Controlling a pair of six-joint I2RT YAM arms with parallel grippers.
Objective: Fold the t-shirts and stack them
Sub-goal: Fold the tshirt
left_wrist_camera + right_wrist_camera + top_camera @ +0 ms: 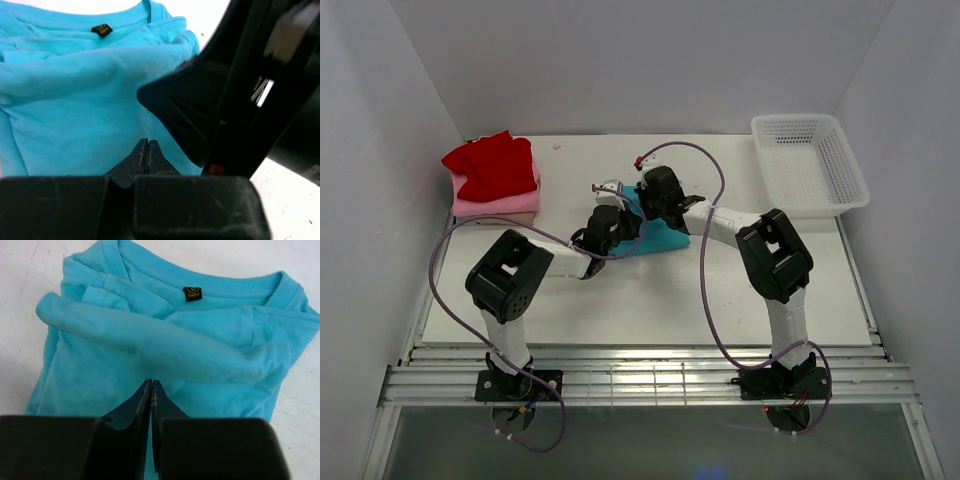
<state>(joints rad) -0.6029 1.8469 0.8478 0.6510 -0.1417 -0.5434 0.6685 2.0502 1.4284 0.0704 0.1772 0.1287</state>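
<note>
- Lying loosely half-folded, the teal t-shirt [150,350] shows a collar [225,290] with a small black label [192,293].
- It rests on the white bench [620,300], left of the mesh basket [810,160], between white walls [650,60].
- Its collar end faces away from both end effectors, with the long axis running toward them.
- The right end effector [151,382] is shut above the cloth. The left end effector [146,141] is pressed together with its tips on the cloth.

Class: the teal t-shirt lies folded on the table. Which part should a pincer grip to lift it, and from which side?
Probably the near hem edge of the teal t-shirt, opposite the collar, coming in low from the near side. The layers there seem to lie flat together, so one pinch should catch them all. The collar end has loose, ridged folds.
</note>
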